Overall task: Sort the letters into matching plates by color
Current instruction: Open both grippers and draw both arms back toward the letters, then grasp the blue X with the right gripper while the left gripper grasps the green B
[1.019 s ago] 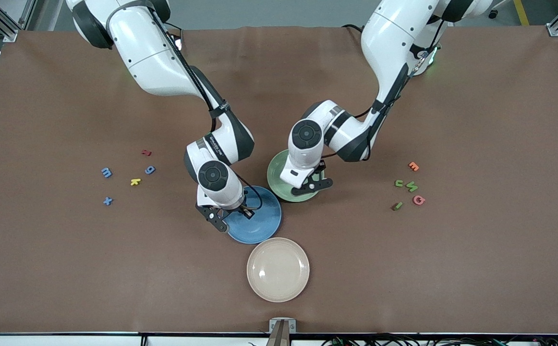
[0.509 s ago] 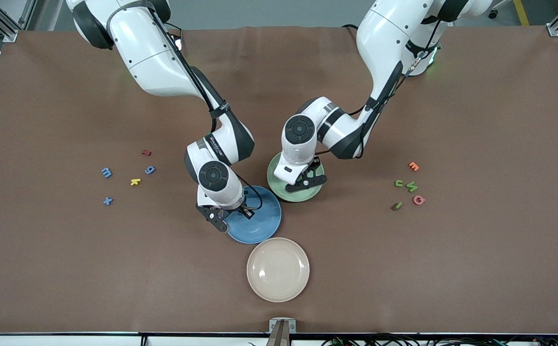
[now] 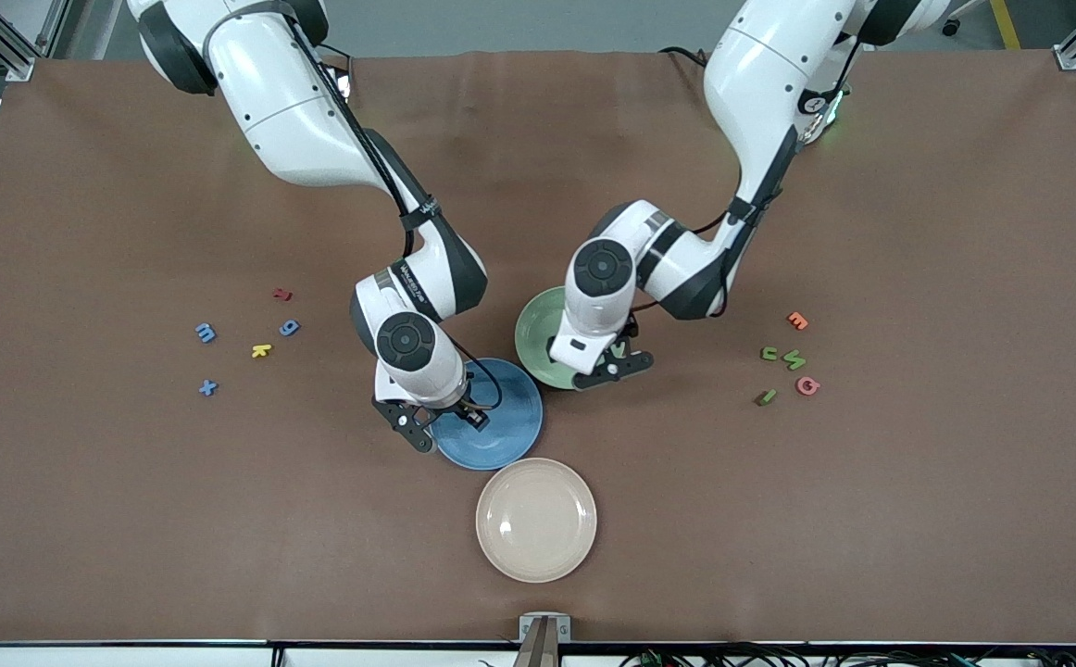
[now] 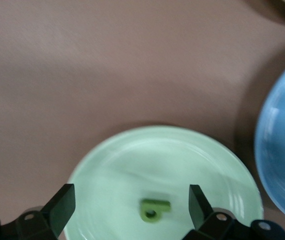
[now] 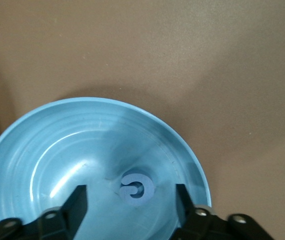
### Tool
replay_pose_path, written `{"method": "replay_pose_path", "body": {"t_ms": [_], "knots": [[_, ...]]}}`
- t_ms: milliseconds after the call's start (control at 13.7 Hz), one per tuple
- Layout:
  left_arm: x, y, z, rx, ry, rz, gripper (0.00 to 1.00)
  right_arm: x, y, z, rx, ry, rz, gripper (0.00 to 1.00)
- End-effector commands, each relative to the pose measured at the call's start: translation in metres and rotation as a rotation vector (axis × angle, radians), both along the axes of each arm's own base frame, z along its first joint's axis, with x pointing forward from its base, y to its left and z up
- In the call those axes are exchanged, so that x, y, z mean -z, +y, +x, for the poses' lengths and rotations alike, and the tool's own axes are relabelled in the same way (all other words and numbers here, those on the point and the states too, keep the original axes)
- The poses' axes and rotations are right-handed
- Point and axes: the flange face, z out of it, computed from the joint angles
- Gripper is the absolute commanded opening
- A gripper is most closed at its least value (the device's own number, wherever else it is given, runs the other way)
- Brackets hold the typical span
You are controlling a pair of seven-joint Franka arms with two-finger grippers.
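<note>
**A:** Where are the two plates?

**B:** Mid-table. The green plate (image 3: pixel 538 335) is farther from the front camera and toward the left arm's end; the blue plate (image 3: pixel 501 424) is nearer and just beside it. A cream plate (image 3: pixel 536 519) lies nearer still, just beside the blue one.

**A:** And the claws?

**B:** The left gripper (image 4: pixel 130 206) hangs over the green plate with its fingers (image 4: pixel 62 207) spread apart, holding nothing. A green letter (image 4: pixel 154 209) lies flat in the plate between them, touching neither. In the front view this gripper (image 3: pixel 614 363) sits over the plate's edge toward the left arm's end.

**A:** The right one?

**B:** The right gripper (image 5: pixel 131 206) is over the blue plate, also released, with its fingers (image 5: pixel 77 202) wide. A blue letter (image 5: pixel 136 188) lies in the plate between them. In the front view this gripper (image 3: pixel 441 424) is over the plate's rim toward the right arm's end.

**A:** What is still out on the table?

**B:** Toward the right arm's end: three blue letters, an m (image 3: pixel 206 333), an x (image 3: pixel 208 387) and a g (image 3: pixel 289 327), with a yellow letter (image 3: pixel 261 350) and a red letter (image 3: pixel 282 295) among them. Toward the left arm's end: three green letters (image 3: pixel 794 358), (image 3: pixel 769 353), (image 3: pixel 765 397), plus an orange letter (image 3: pixel 797 320) and a pink letter (image 3: pixel 807 385). All lie on the brown table cover (image 3: pixel 918 232), well apart from the plates.
</note>
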Motion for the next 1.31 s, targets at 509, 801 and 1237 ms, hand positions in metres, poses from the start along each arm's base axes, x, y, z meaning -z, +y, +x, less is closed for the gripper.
{"method": "replay_pose_path", "body": {"t_ms": [509,801,1237], "knots": [[0.003,0.139,0.014,0.088,0.02,0.107,1.0,-0.089,-0.183,0.013,-0.3,0.1,-0.006,1.0],[0.016,0.182,0.025,0.106,0.016,0.107,1.0,-0.065,-0.334,-0.023,-0.51,0.045,0.002,1.0],[0.027,0.232,0.042,0.116,0.017,0.094,1.0,-0.018,-0.484,-0.046,-0.702,-0.056,-0.049,1.0]]}}
